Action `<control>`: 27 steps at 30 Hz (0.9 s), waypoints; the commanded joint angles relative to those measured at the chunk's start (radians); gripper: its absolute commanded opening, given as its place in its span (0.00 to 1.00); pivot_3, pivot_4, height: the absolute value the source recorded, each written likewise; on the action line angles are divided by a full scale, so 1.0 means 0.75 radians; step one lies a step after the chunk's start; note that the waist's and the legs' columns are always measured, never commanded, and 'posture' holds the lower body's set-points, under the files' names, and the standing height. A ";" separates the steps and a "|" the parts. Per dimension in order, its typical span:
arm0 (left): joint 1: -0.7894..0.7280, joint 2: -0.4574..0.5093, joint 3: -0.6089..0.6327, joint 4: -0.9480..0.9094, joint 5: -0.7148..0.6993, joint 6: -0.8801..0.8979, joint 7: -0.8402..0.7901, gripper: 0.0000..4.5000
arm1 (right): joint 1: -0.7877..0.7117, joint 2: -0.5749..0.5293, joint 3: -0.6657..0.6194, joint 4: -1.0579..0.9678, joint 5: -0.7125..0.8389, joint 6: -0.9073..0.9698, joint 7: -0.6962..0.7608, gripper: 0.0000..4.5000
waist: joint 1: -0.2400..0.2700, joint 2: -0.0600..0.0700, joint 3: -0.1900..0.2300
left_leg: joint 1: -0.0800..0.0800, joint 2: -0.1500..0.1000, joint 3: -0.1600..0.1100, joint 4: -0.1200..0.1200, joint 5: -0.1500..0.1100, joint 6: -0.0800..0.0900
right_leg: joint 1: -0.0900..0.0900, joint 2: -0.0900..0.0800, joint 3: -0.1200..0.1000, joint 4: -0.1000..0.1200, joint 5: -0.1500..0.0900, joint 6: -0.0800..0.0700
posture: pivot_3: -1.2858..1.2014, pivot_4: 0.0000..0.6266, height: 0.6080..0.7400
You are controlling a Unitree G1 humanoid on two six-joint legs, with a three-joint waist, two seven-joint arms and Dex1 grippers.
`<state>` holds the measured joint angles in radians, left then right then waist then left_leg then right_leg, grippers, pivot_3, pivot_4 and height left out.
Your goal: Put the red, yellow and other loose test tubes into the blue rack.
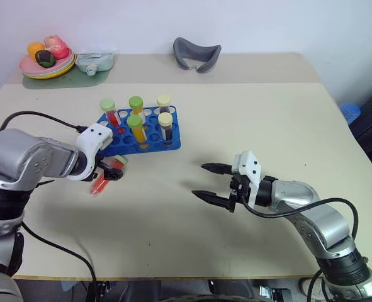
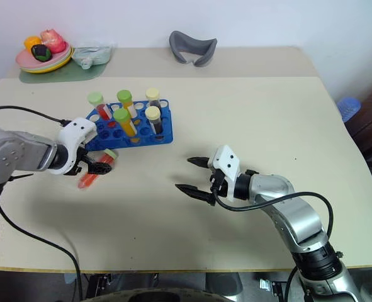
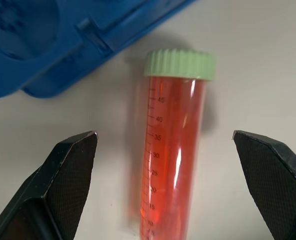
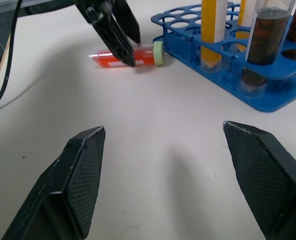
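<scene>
Red liquid fills the loose test tube (image 3: 174, 150), which lies flat on the beige surface (image 1: 248, 126) with its pale green cap just beside the near edge of the blue rack (image 1: 173, 139). Left pincer (image 1: 113, 170) hangs over the tube, released, a finger on either side, not touching it. Five capped tubes stand upright in the rack. Right pincer (image 1: 209, 182) hovers well apart, released and holding nothing

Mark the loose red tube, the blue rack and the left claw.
red tube (image 3: 170, 160), left wrist view, middle of its body
blue rack (image 1: 149, 146), left eye view, front edge
left claw (image 3: 168, 150), left wrist view, midway between its fingertips
</scene>
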<state>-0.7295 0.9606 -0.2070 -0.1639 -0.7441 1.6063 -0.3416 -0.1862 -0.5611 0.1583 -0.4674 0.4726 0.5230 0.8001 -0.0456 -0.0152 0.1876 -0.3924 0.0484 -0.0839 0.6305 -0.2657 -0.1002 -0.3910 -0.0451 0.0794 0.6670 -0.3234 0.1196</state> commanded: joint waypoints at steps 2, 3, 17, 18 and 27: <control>-0.086 0.035 -0.145 0.045 0.069 -0.005 -0.114 0.98 | 0.006 0.025 0.000 -0.054 -0.003 -0.012 -0.032 0.86 | 0.001 0.000 0.000 | 0.000 0.000 0.000 0.000 0.000 0.000 | 0.000 0.000 0.000 0.000 0.000 0.000 | 0.52 0.24 1.00; -0.095 0.041 -0.178 0.050 0.087 -0.017 -0.135 0.98 | 0.010 0.027 0.001 -0.059 -0.003 -0.009 -0.039 0.86 | 0.002 0.000 0.000 | 0.000 0.000 0.000 0.000 0.000 0.000 | 0.000 0.000 0.000 0.000 0.000 0.000 | 0.52 0.24 1.00; -0.114 0.001 -0.224 0.128 0.211 0.002 -0.265 0.24 | 0.018 0.039 0.013 -0.078 0.008 -0.001 -0.086 0.86 | 0.002 0.001 -0.001 | 0.001 0.000 0.000 0.001 0.000 0.000 | 0.001 0.000 0.000 0.001 0.000 0.000 | 0.52 0.24 1.00; -0.111 0.001 -0.216 0.125 0.214 0.005 -0.268 0.24 | 0.015 0.038 0.015 -0.076 0.008 -0.001 -0.083 0.86 | 0.002 0.001 -0.001 | 0.001 0.000 0.000 0.001 0.000 0.000 | 0.001 0.000 0.000 0.001 0.000 0.000 | 0.52 0.24 1.00; 0.188 0.205 0.141 -0.177 0.158 -0.186 -0.407 0.24 | 0.018 0.022 0.018 -0.099 0.007 -0.006 -0.074 0.86 | -0.014 0.001 0.000 | 0.000 0.000 0.000 0.000 0.000 0.000 | -0.001 0.000 0.001 0.001 0.000 0.000 | 0.52 0.24 1.00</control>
<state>-0.6172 1.0749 -0.2162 -0.2295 -0.6128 1.5396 -0.6105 -0.1724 -0.5401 0.1822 -0.4908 0.4741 0.5297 0.7386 -0.0561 -0.0145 0.1874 -0.3929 0.0489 -0.0836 0.6297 -0.2657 -0.1002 -0.3926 -0.0451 0.0798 0.6680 -0.3235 0.1196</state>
